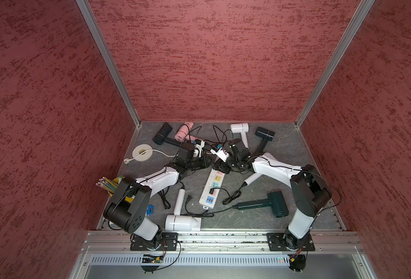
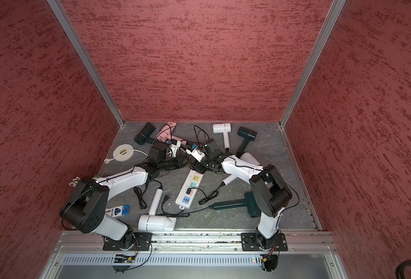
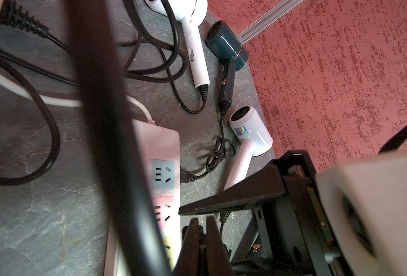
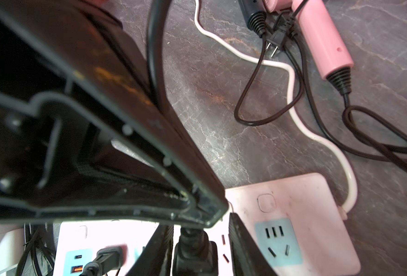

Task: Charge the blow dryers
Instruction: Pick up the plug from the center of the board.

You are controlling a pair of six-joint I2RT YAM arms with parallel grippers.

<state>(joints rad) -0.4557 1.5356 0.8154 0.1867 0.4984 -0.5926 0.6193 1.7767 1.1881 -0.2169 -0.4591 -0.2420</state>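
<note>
Grey, stone-patterned desk (image 1: 289, 147) carries the long white power strip (image 1: 209, 193) in its middle. Seven blow dryers (image 2: 156, 223) lie flat around the strip, each one T-shaped with a black cord. Beyond the strip's far end lie a black dryer (image 1: 161, 135), a pink dryer (image 1: 183, 131), a white dryer (image 1: 239, 128) and a navy dryer (image 1: 265, 134). On the right arm's side of the strip are a second white dryer (image 1: 252, 179), half hidden under that arm, and a dark green dryer (image 1: 277, 204). Near the strip's front end, on the left arm's side, lies a third white dryer (image 1: 182, 223). Both arms meet over the strip's far end. The right gripper (image 4: 199, 221) has its jaws open around a black plug (image 4: 193, 253) just above the strip. The left gripper (image 3: 202, 218) is close beside it, jaws together.
</note>
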